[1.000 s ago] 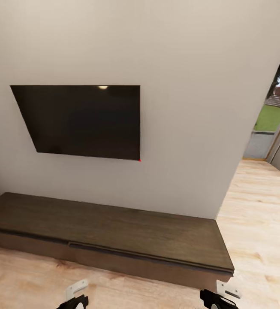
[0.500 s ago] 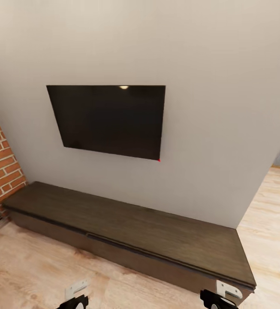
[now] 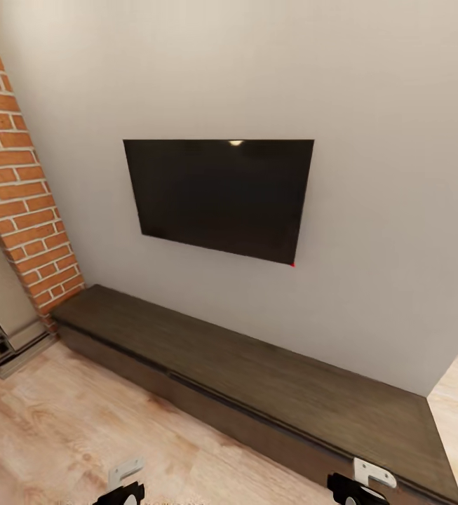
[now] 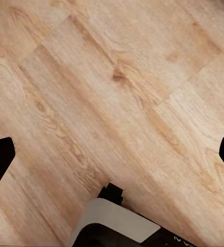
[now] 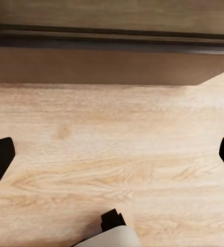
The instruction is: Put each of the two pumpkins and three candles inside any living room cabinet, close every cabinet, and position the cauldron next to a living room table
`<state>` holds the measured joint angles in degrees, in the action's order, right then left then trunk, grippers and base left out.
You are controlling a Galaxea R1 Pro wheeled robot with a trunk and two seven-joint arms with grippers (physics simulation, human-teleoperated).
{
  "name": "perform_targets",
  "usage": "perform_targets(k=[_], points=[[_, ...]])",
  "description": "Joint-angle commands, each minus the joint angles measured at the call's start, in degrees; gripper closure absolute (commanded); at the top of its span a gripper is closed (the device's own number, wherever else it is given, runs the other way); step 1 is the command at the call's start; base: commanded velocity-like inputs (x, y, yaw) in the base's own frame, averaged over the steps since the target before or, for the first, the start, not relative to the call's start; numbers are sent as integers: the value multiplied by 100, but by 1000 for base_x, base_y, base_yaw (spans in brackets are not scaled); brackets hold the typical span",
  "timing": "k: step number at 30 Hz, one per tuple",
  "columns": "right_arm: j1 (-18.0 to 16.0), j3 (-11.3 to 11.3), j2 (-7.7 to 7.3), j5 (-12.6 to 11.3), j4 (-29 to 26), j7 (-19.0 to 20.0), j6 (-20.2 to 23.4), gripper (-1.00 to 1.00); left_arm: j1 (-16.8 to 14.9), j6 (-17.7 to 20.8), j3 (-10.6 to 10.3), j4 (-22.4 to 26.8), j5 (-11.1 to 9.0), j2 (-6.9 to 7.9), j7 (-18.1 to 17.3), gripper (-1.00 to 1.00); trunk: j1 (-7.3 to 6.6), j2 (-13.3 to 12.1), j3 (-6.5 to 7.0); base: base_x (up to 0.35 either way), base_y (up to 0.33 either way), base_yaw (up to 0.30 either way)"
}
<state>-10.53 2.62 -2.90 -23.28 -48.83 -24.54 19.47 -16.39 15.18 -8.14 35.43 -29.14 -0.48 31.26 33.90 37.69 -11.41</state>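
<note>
While we face the cabinet (image 3: pixel 257 379), shut and low against the far wall under the television (image 3: pixel 221 196), both jaws hang wide open and empty over the floor (image 4: pixel 112 92), so we should search the room for pumpkins.

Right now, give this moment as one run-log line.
facing: cabinet, fronts look shut | above: TV | left end effector: open, empty | right end effector: open, empty
</note>
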Motion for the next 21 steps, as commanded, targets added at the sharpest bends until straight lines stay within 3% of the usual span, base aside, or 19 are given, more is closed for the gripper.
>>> perform_targets(k=[1, 21], points=[[-2, 28, -8, -45, -12, -50, 22, -100, -5, 20, -29, 8, -38, 4, 46, -100, 2, 8, -10, 0, 0, 287], [-2, 70, 7, -45, -12, -84, 30, -100, -5, 20, -23, 8, -37, 1, 48, -100, 2, 8, -32, 0, 0, 286]])
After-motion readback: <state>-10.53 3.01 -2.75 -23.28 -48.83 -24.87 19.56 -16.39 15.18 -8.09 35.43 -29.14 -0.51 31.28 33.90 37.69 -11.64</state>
